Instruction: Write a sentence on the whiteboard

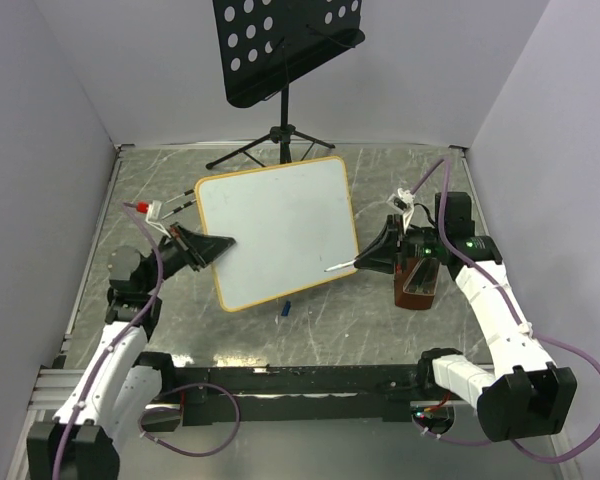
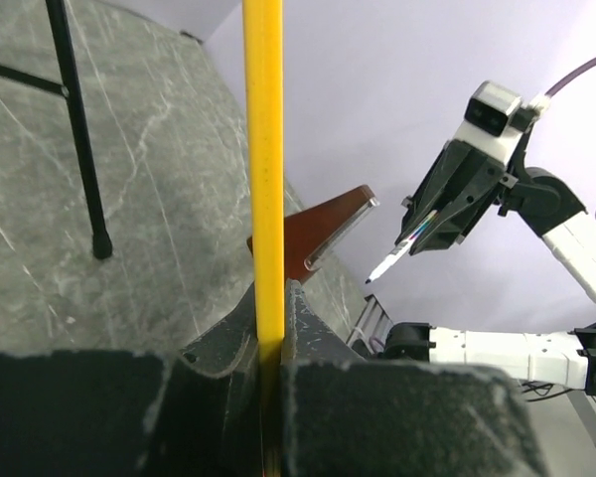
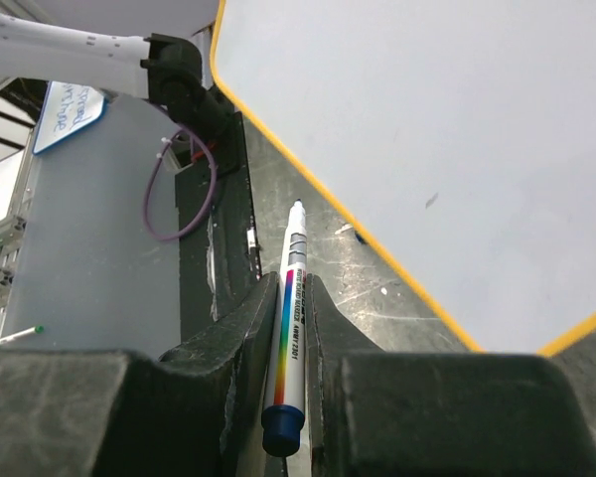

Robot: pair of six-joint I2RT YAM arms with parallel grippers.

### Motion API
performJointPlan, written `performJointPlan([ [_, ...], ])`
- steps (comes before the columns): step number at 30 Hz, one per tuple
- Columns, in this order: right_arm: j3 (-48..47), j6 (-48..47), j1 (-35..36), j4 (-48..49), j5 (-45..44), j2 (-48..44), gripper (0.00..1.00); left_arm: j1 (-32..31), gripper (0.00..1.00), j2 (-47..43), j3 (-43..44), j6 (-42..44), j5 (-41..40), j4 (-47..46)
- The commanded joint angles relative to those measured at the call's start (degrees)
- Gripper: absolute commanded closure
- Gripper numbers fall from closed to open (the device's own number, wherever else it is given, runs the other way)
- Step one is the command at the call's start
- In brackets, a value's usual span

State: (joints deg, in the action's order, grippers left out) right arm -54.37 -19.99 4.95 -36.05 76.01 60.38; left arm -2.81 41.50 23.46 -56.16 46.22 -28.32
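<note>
Whiteboard (image 1: 275,225) edge in left tool (image 1: 221,245), seemingly blank

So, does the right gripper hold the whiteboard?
No, the right gripper is shut on a marker, and it is the left gripper that clamps the whiteboard by its yellow frame.

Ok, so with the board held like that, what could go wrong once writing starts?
The left gripper pinches the whiteboard by one edge only, so pen pressure may twist it or make it slip. The marker in the right gripper has its tip clear of the whiteboard; it might snag at the rim or run off the surface.
</note>
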Motion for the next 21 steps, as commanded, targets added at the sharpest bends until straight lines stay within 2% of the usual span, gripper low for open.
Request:
performJointPlan([
  [1,-2.8,-1.2,-0.8,0.6,1.3,-0.9,1.0,-6.1,0.99,1.6,-0.8,-0.9,-9.4,-15.8],
  [7,-5.7,-3.6,-1.1,-3.6,0.2,1.0,1.0,-11.4,0.99,4.2,-4.2,-0.3,-14.5,-21.5],
  [13,-11.9,-9.2,-1.0,-11.8,-1.6,4.5,1.0,-14.2,0.99,5.2,-5.5,2.2,-18.2,-22.1],
  [21,-13.8,-7.3,-1.0,-10.2,-4.0,4.6,1.0,-16.1,0.99,5.8,-5.2,6.0,-21.3,-20.5],
])
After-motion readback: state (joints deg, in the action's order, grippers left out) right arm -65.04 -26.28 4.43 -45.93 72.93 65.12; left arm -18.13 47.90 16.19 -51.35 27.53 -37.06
